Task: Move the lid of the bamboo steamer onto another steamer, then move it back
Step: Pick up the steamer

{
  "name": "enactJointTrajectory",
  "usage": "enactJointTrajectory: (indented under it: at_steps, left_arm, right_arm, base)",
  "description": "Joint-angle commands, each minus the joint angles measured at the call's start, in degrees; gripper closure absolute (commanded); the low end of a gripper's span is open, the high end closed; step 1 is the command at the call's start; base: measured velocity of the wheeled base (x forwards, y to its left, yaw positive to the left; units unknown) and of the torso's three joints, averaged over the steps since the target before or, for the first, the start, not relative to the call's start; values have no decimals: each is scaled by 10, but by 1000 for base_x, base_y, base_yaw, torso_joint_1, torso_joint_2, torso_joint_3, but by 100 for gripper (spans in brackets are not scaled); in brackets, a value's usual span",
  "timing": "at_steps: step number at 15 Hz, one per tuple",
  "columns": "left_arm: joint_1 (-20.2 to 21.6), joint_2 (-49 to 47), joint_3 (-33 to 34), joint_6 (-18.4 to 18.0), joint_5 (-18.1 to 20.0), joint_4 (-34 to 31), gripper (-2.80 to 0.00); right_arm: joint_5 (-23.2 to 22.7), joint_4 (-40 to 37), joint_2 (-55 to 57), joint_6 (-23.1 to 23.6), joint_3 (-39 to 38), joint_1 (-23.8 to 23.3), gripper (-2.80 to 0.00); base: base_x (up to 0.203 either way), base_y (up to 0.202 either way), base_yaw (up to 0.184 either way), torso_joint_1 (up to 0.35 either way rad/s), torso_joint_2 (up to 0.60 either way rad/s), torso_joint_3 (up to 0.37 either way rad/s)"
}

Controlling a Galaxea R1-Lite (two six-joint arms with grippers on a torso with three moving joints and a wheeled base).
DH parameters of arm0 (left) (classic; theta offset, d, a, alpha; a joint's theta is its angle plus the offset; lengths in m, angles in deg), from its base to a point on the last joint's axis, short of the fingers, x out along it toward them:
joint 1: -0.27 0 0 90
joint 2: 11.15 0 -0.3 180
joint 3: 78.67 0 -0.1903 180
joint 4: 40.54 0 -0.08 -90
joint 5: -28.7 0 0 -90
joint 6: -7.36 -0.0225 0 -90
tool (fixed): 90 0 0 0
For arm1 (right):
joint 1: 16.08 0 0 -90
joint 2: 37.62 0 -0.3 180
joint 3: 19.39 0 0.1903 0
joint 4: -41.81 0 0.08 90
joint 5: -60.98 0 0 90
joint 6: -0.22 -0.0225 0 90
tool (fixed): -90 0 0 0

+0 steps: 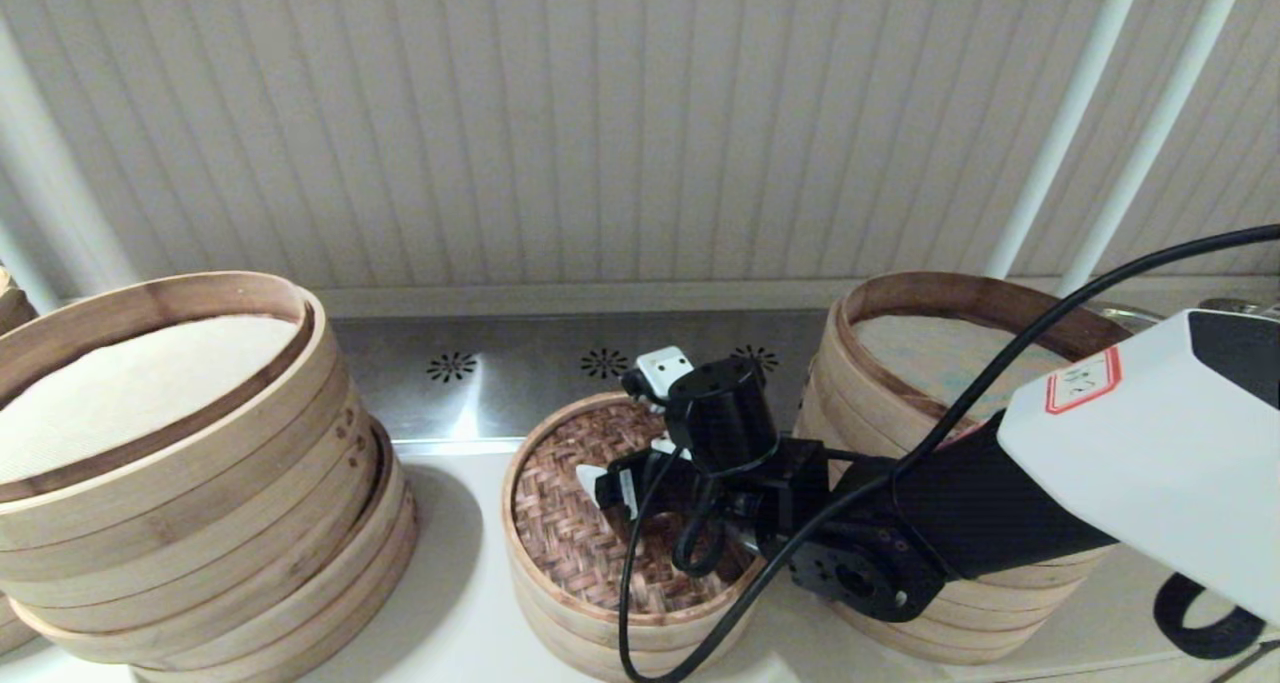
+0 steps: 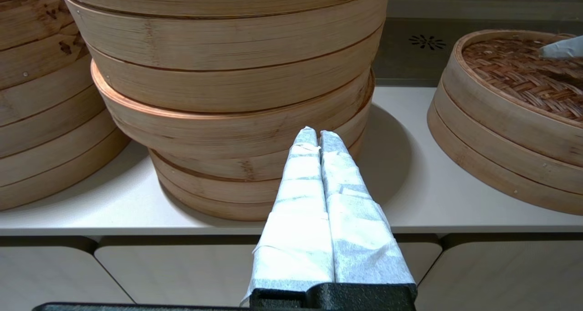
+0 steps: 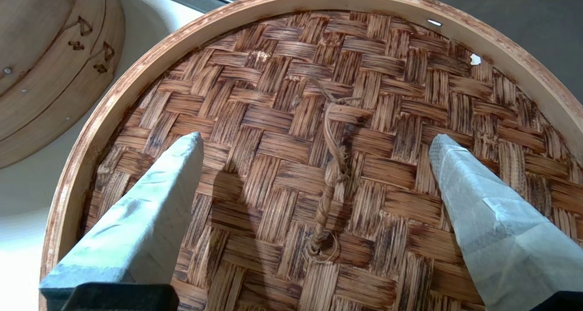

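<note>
The bamboo steamer lid (image 1: 560, 528), with its dark woven top and pale rim, lies flat on a short round bamboo basket (image 1: 600, 631) at the counter's centre; the basket's inside is hidden. My right gripper (image 1: 628, 425) hovers just above the lid, open. In the right wrist view its taped fingers (image 3: 150, 201) stand wide apart on either side of the twine loop (image 3: 330, 174) on the lid (image 3: 282, 97), with nothing between them. My left gripper (image 2: 318, 135) is shut on nothing, parked in front of the counter edge, facing the left stack. The lid (image 2: 524, 69) shows to its right.
A wide, leaning stack of steamers with a cream liner (image 1: 160, 443) stands at the left, a tall stack (image 1: 930, 363) at the right behind my right arm. A steel strip with vent holes (image 1: 500, 363) runs along the back wall. A black cable (image 1: 640, 573) hangs over the lid.
</note>
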Motion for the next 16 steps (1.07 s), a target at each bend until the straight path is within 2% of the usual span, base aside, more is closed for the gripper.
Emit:
enactJointTrajectory:
  at_steps: [1, 16]
  left_arm:
    - [0, 0, 0, 0, 0, 0, 0]
    - [0, 0, 0, 0, 0, 0, 0]
  right_arm:
    - [4, 2, -3, 0, -3, 1, 0]
    - [11, 4, -1, 1, -15, 1, 0]
  base:
    - [0, 0, 0, 0, 0, 0]
    - [0, 0, 0, 0, 0, 0]
